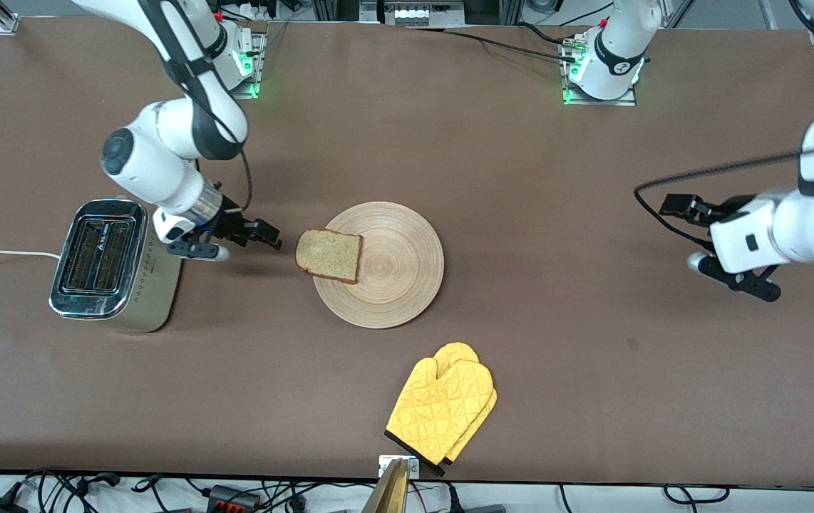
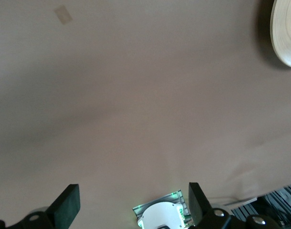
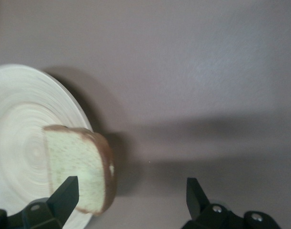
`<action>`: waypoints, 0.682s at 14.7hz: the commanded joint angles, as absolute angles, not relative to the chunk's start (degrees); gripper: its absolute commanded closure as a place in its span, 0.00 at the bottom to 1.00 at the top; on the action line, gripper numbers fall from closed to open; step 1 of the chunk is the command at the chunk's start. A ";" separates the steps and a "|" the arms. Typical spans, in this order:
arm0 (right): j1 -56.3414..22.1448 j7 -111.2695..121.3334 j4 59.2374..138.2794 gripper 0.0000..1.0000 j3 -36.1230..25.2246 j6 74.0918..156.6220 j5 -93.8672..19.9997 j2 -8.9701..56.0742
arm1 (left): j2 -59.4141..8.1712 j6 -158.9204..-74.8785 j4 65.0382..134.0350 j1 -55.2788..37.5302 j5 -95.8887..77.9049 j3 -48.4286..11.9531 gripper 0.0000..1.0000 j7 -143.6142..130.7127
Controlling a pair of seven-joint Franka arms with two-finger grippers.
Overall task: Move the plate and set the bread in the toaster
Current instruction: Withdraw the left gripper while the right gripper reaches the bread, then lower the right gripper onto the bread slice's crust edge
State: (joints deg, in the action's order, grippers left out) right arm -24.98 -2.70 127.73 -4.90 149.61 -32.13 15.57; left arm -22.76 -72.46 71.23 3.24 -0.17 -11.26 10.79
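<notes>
Plainly, we count one bread [image 1: 328, 256], one plate [image 1: 385, 265], one toaster [image 1: 109, 265] with two slots, a pair of yellow mitts [image 1: 442, 408] stacked together, and two grippers.

We judge the bread light, soft and crumbly: a hard pinch would dent it, a loose one could let it sag or slip. It lies flat at the plate's nine o'clock edge, its crust overhanging the rim toward the toaster. That overhanging crust looks like the best hold to us, since fingers can close across the slice's thickness there without scraping the plate; the crust is also the firmest part. It would then have to be turned on edge to enter a slot.

We take the plate for stiff, light wood with a thin low rim, likely to slide on the table [image 1: 521, 178] if pushed. Its rim is the only grip it offers.

The toaster stands at the plate's nine o'clock, toward the right arm's end, slots up.

Our right gripper [image 1: 264, 236] moves above the table between toaster and bread, still short of the bread's crust, fingers spread wide and empty. Our left gripper [image 1: 674, 206] moves well apart at the plate's three o'clock, fingers also wide apart, holding nothing.
</notes>
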 commanded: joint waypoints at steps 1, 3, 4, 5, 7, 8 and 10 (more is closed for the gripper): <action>-27.15 2.09 128.14 0.00 -5.01 153.27 -33.92 19.15 | -9.71 -82.22 85.74 -0.16 1.23 -6.96 0.00 4.34; -27.25 3.42 128.14 0.00 -4.83 153.11 -36.37 19.51 | -3.89 -86.48 91.03 -3.42 1.06 -1.95 0.00 -0.94; -27.33 3.51 128.14 0.00 -4.75 152.93 -37.08 19.42 | -2.13 -88.31 92.79 -3.51 0.97 -1.41 0.00 -2.18; -27.51 3.52 128.06 0.00 -4.75 152.93 -37.18 19.42 | -0.54 -90.59 93.77 -3.25 1.14 -1.15 0.00 -1.94; -27.68 3.43 127.88 0.00 -4.05 152.93 -37.44 19.42 | 0.35 -92.72 94.48 -3.08 1.32 -1.05 0.00 -1.76; -27.77 3.34 127.79 0.00 -3.87 152.84 -38.31 19.34 | 0.53 -92.99 94.74 -3.08 0.88 -0.97 0.00 -2.28; -28.21 3.25 127.36 0.00 -3.69 152.84 -39.81 19.16 | 2.28 -93.69 95.36 -2.73 0.44 -0.97 0.00 -2.28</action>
